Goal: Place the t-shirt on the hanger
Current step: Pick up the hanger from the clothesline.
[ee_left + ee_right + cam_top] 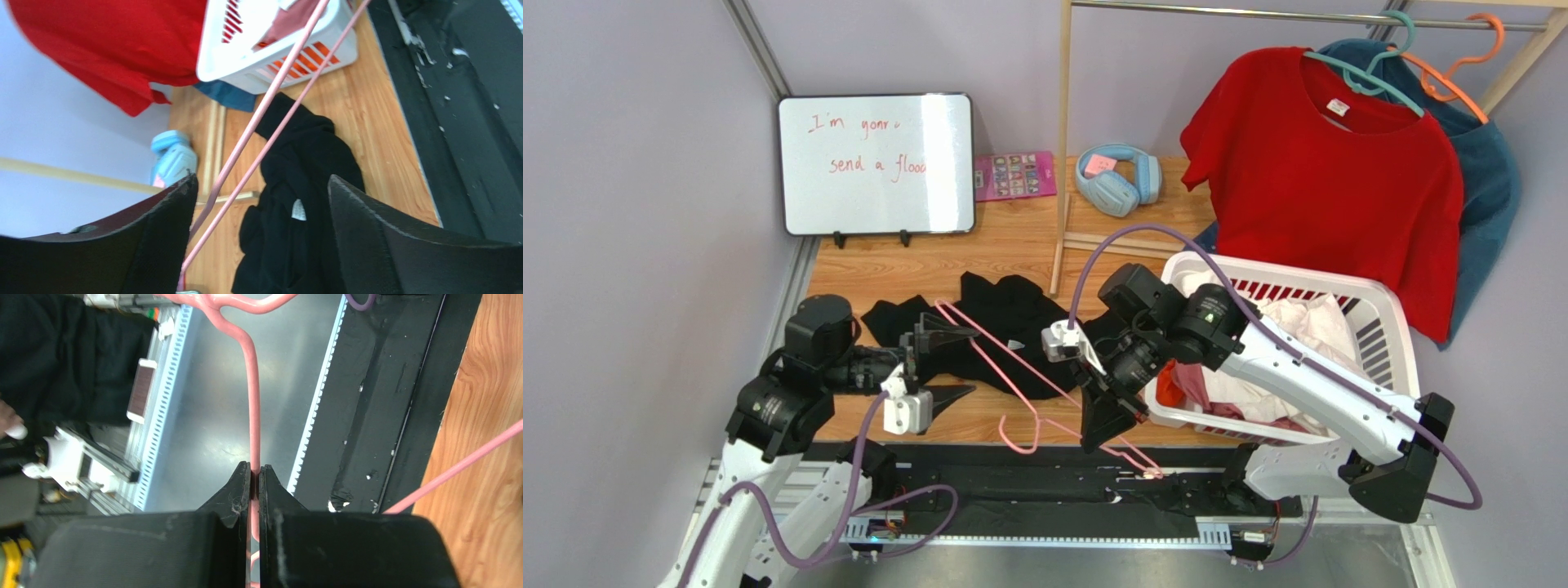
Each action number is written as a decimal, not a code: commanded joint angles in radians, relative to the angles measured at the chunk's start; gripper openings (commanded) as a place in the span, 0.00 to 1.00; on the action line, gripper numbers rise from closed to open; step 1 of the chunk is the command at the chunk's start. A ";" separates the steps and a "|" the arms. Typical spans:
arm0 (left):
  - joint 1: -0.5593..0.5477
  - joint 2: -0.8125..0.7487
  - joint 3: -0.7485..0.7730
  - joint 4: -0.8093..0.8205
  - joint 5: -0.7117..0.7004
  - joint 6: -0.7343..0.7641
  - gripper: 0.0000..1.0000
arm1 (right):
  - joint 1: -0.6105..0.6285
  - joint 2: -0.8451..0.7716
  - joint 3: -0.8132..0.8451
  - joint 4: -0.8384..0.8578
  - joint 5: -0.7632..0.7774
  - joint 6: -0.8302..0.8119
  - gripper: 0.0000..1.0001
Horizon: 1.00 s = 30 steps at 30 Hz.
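The black t-shirt (1008,306) lies crumpled on the wooden table; the left wrist view shows it (307,159) with its white neck label. The pink wire hanger (1014,358) slants over the shirt towards the table's front edge, hook near the front. My right gripper (1100,431) is shut on the hanger's wire (251,386), jaws (254,471) pinching it above the metal base. My left gripper (944,364) is open at the shirt's left side. In its view (258,190) two hanger wires (272,92) pass between the fingers, close to the left finger, not gripped.
A white laundry basket (1382,312) with clothes stands at the right, also in the left wrist view (245,49). A red t-shirt (1320,159) and a teal-blue shirt (1492,165) hang on the wooden rack behind. A whiteboard (876,163) and blue headphones (1118,175) sit at the back.
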 commanded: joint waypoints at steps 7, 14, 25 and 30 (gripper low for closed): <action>-0.254 0.091 -0.006 -0.065 -0.220 0.132 0.19 | 0.059 0.083 0.198 -0.067 0.160 -0.152 0.00; -0.267 0.131 -0.009 0.052 -0.441 -0.303 0.00 | 0.054 0.068 0.273 0.031 0.452 -0.119 0.54; -0.214 0.090 -0.097 0.159 -0.441 -0.697 0.00 | 0.031 -0.055 0.201 0.224 0.640 -0.123 0.84; -0.191 0.073 -0.080 0.144 -0.455 -0.718 0.00 | -0.064 -0.114 0.126 0.267 0.704 -0.084 1.00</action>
